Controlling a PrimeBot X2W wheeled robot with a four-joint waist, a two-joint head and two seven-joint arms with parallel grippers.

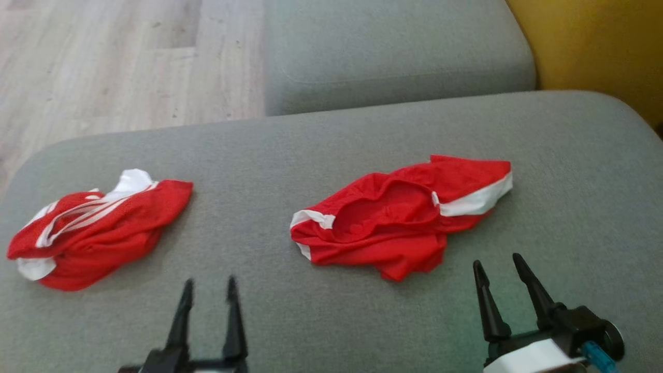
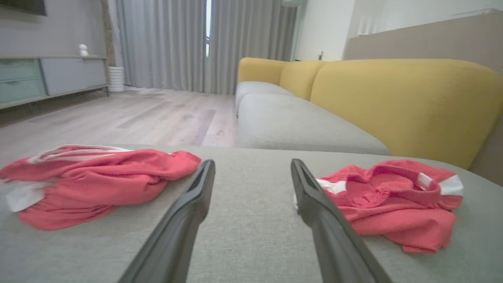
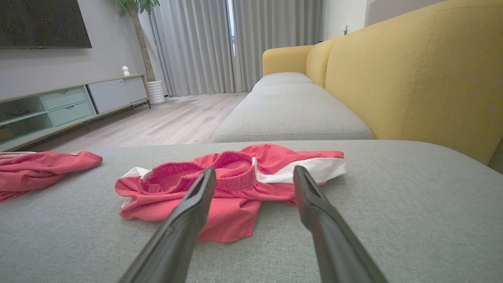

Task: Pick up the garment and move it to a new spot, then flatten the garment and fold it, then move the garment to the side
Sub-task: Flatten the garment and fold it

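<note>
Red shorts [image 1: 393, 223] lie crumpled on the grey cushion [image 1: 248, 166] near the right gripper [image 1: 496, 260], which, like the left gripper [image 1: 210, 282], gapes empty.

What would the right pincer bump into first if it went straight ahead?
Most likely the red shorts, lying crumpled on the grey cushion just ahead of the open right pincer. If the pincer is higher than it looks, it might skim over them instead.

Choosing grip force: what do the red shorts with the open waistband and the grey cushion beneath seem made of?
Red shorts: thin soft synthetic-looking knit, perhaps polyester; it crumples into loose folds. Grey cushion: matte woven upholstery; a fine grainy weave shows.
</note>
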